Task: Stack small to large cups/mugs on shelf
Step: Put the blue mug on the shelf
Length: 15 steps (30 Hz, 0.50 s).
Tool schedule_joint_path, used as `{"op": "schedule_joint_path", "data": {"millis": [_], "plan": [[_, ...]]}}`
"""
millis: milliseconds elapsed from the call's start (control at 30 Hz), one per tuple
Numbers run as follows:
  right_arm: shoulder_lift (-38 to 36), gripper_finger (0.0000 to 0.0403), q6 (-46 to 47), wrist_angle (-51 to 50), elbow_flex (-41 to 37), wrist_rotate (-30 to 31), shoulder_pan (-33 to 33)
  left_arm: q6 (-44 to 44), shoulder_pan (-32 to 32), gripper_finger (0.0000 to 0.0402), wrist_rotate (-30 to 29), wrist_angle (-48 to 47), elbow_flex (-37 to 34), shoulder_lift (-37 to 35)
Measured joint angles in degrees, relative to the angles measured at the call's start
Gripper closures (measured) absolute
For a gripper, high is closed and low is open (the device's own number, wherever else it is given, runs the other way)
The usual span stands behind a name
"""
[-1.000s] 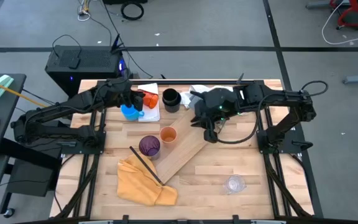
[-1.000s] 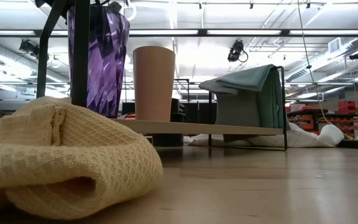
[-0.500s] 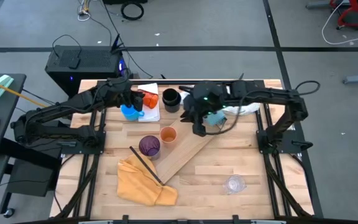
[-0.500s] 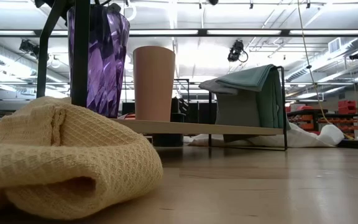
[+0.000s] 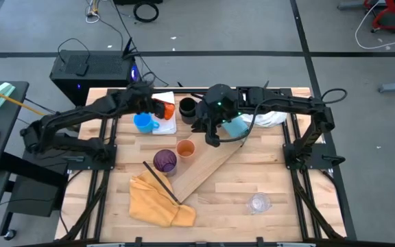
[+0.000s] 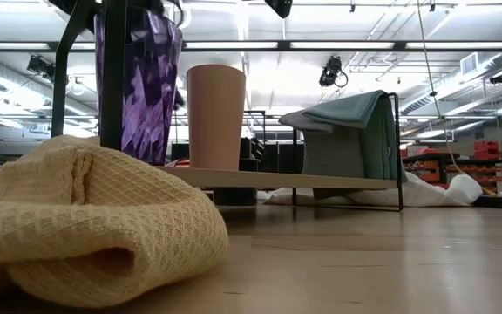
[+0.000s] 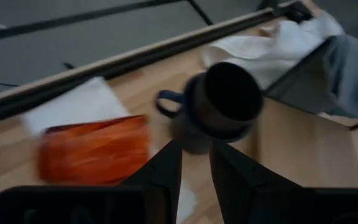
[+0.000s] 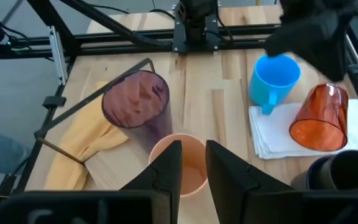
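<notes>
Left gripper [image 7: 196, 149]: at the back left of the table [image 5: 266, 171], by the white pad [image 5: 164, 122]. Fingers a narrow gap apart, nothing between them. Pointed toward the black mug [image 7: 229, 102], not touching it.

Right gripper [image 8: 193, 148]: reached across to mid-table, high above the back part of the shelf [image 5: 208, 168], behind and well above the orange cup [image 5: 185, 148]. Fingers likewise a little apart, empty.

Shelf: pale wooden board lying at a slant across the middle of the table. Carries two cups at its left end, both upright and just beside each other: purple cup [image 8: 137, 106] at the outer end, orange cup next along.

Still off the shelf, at the back of the table:
- red-orange tumbler [image 8: 321, 118], apparently on its side, on the white pad
- blue mug [image 8: 275, 78], upright, just beside the pad on bare wood
- black mug, upright, just right of the pad, handle out

Elsewhere: yellow cloth [image 5: 160, 199] bunched at the front left, touching the shelf's end; thin dark rod [image 5: 160, 182] across cloth and board; teal cloth [image 5: 235, 128] and white cloth [image 5: 271, 118] at the back right, under the right arm.
</notes>
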Motion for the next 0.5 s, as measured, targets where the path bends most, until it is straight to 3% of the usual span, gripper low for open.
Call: {"op": "schedule_joint_path", "data": {"millis": [167, 500], "plan": [[-0.02, 0.0325, 0.35, 0.00, 0.15, -0.18, 0.01, -1.44, -0.04, 0.0314, 4.79, 3.48, 0.00, 6.03], [-0.02, 0.0325, 1.44, -0.15, 0.17, -0.85, 0.02, 6.23, -0.12, 0.0308, 3.66, -4.53, 8.62, 13.82]]}}
